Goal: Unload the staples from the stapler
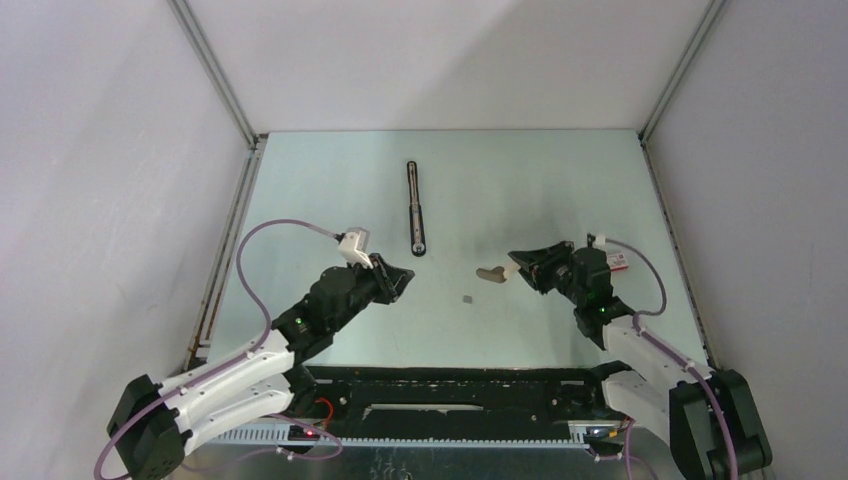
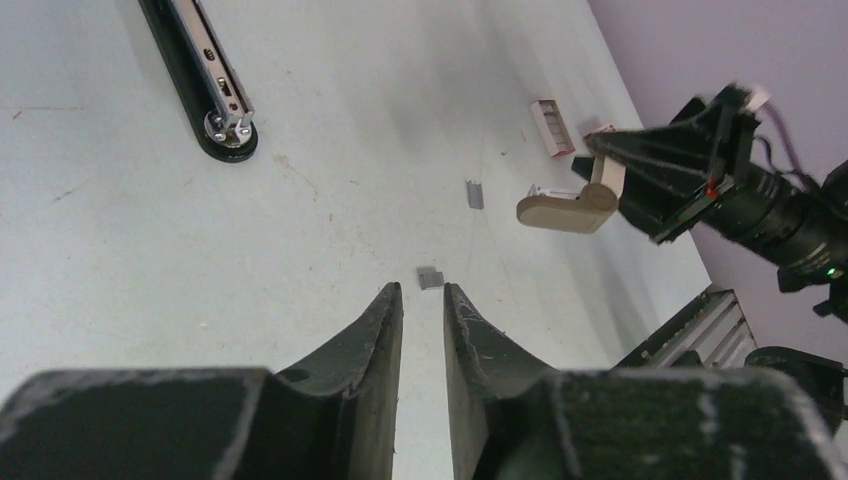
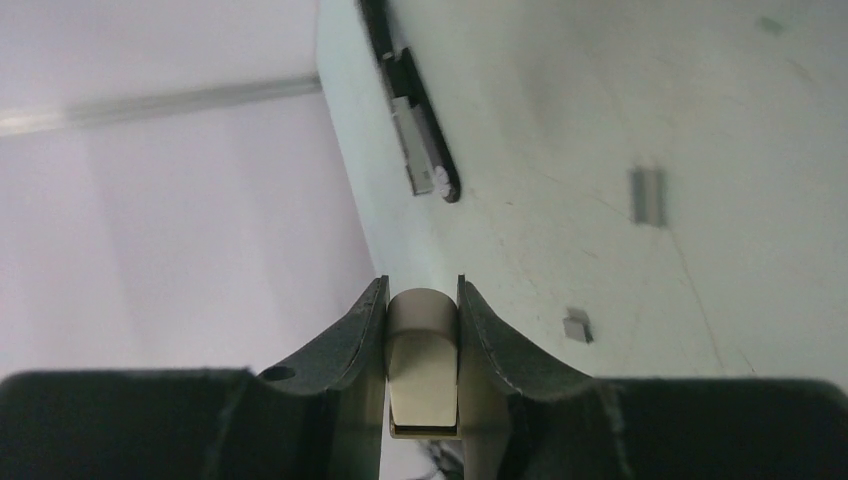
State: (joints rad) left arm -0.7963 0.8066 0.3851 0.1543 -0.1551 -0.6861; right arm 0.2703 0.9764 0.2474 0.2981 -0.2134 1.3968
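Note:
The stapler is a long thin black bar with a silvery rail, lying flat at the back middle; it also shows in the left wrist view as the stapler and in the right wrist view as the stapler. Two short silvery staple pieces lie loose on the table; one staple piece shows from above. My right gripper is shut on a beige plastic piece, held above the table. My left gripper hovers near the closer staple piece, jaws narrowly apart with nothing between.
A small red-and-white box lies beyond the right gripper, near the right wall. Metal frame rails run along both side edges of the table. The arm bases and a black rail occupy the near edge.

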